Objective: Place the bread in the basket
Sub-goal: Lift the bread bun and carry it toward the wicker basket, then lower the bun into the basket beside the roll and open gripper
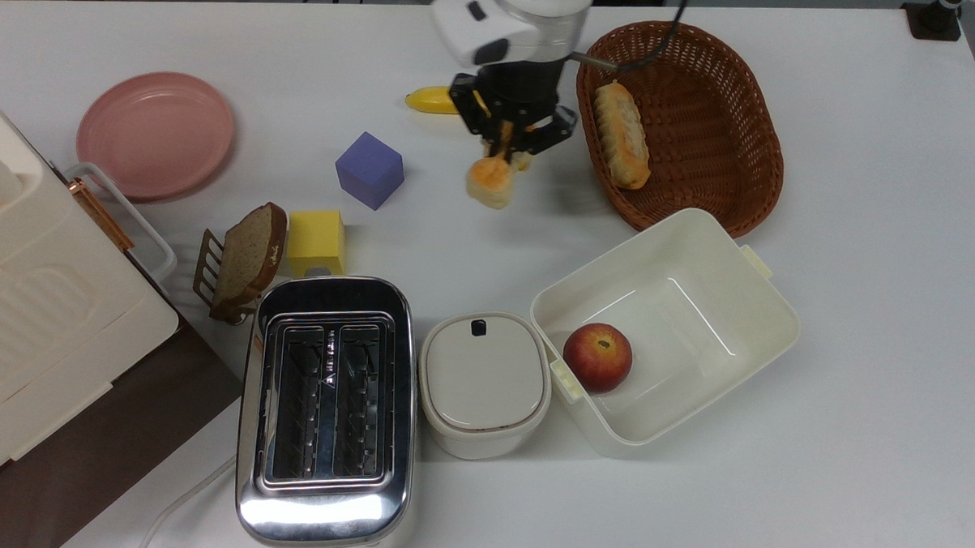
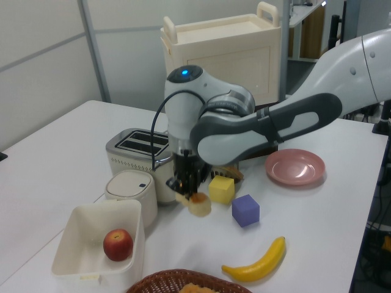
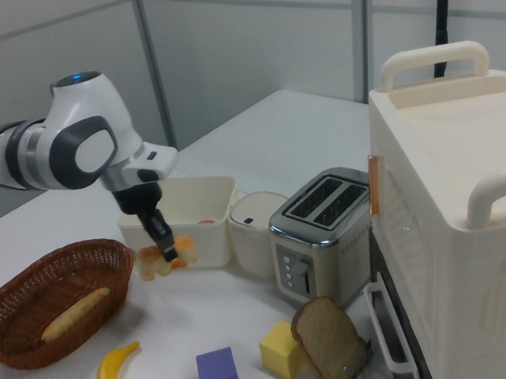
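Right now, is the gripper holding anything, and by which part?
Yes. The gripper is shut on the bread, pinching its middle; the bun hangs off the table.

Gripper [image 3: 168, 255] clamped on the bread [image 3: 154, 261], held off the table [image 3: 246, 350], just at 3 o'clock of the basket [image 3: 7, 323] rim. 1 long roll [image 3: 71, 313] lies inside the basket. Banana [image 3: 114, 366] at 5 o'clock of the basket. White tub [image 3: 211, 205] stands behind the bread; lidded pot [image 3: 252, 221] and toaster [image 3: 319, 220] at its 3 o'clock. Purple cube [image 3: 219, 373], yellow cube [image 3: 281, 348] and brown slice [image 3: 328, 342] in front.
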Controlling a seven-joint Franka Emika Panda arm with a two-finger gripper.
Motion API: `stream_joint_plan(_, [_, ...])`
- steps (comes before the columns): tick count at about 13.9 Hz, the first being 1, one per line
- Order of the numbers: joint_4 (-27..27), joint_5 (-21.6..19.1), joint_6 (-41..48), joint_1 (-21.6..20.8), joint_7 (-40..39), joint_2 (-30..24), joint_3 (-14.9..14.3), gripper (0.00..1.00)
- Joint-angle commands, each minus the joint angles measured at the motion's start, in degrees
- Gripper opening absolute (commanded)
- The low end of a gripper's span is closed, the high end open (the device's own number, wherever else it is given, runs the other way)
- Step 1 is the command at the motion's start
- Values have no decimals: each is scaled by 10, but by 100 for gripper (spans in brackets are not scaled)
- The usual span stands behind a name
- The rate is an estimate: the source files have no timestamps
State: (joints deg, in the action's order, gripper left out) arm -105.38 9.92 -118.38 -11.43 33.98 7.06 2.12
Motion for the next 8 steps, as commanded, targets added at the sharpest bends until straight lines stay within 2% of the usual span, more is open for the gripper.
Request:
stream_joint_plan(1, [-33, 9, 12, -17, -3, -28, 30, 12])
stream_joint_plan(4, [-31, 6, 25, -44, -3, -54, 33, 13])
stream_joint_plan(8, [-28, 6, 39, -110, -4, -55, 38, 13])
